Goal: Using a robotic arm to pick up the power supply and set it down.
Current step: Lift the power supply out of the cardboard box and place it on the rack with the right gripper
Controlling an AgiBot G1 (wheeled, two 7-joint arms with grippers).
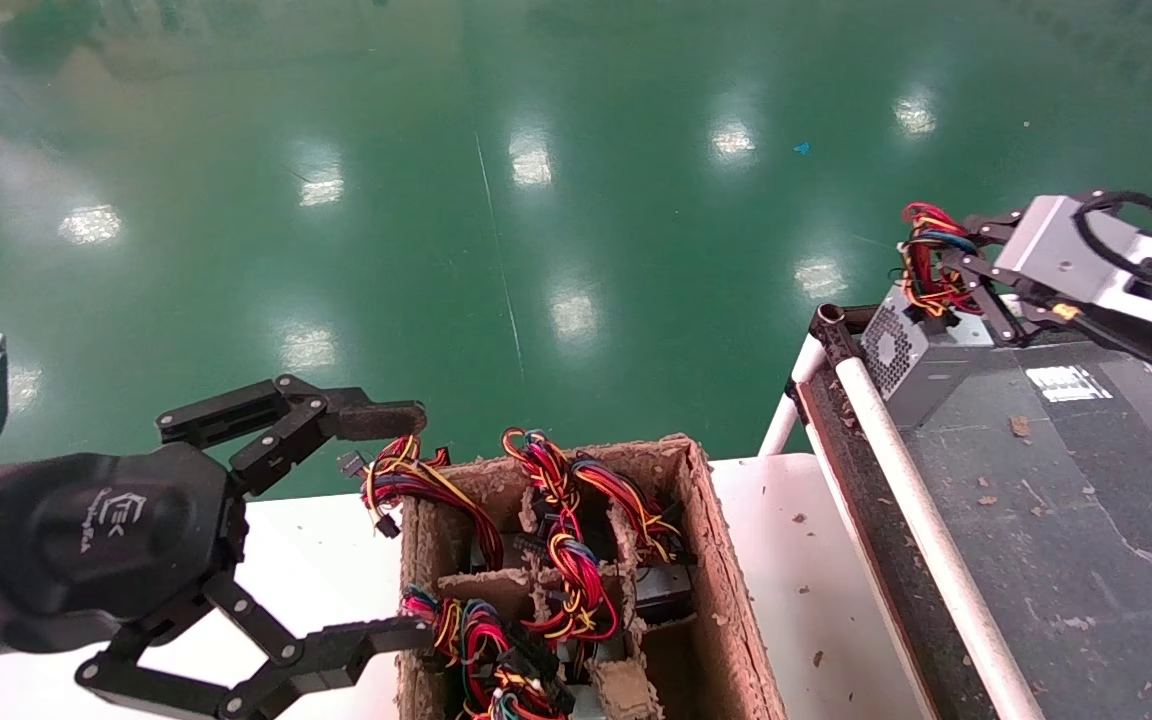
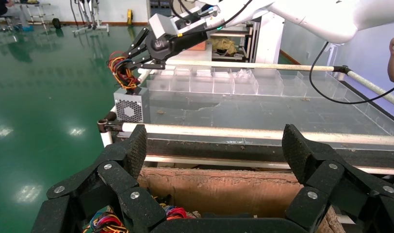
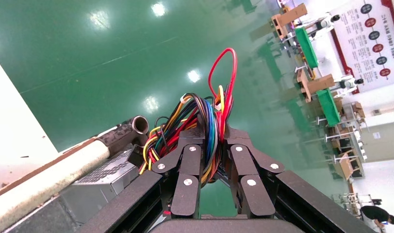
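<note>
- Glossy green workshop floor point(image 1: 496, 200) behind everything; white table point(image 1: 816, 560) along the lower edge of the head view, dark belt surface point(image 1: 1066, 520) with a white rail point(image 1: 921, 520) at the lower right.
- Nearest, lower left of the frame: left gripper point(image 1: 386, 525), spread wide and holding nothing, hovering just beside the brown pulp carton point(image 1: 721, 560), its fingers straddling the carton's left side.
- Inside the carton's cells: more bundles of red, yellow and blue wires point(image 1: 566, 560), untouched.
- Farther off, upper right of the frame: power supply point(image 1: 911, 355), grey box with perforated face, sitting at the far corner of the belt just beside the rail end.
- Above it: right gripper point(image 1: 936, 270), pinched tight on the wire bundle point(image 3: 209, 131) and not on the box itself; jaws nearly together with the wires squeezed between.
- Judged step: setting down, near its end, since the box appears to rest on the belt, though slight lift cannot be ruled out.
- Next move, as a judgement: spread the jaws to free the wires, then rise clear without snagging a loop.
</note>
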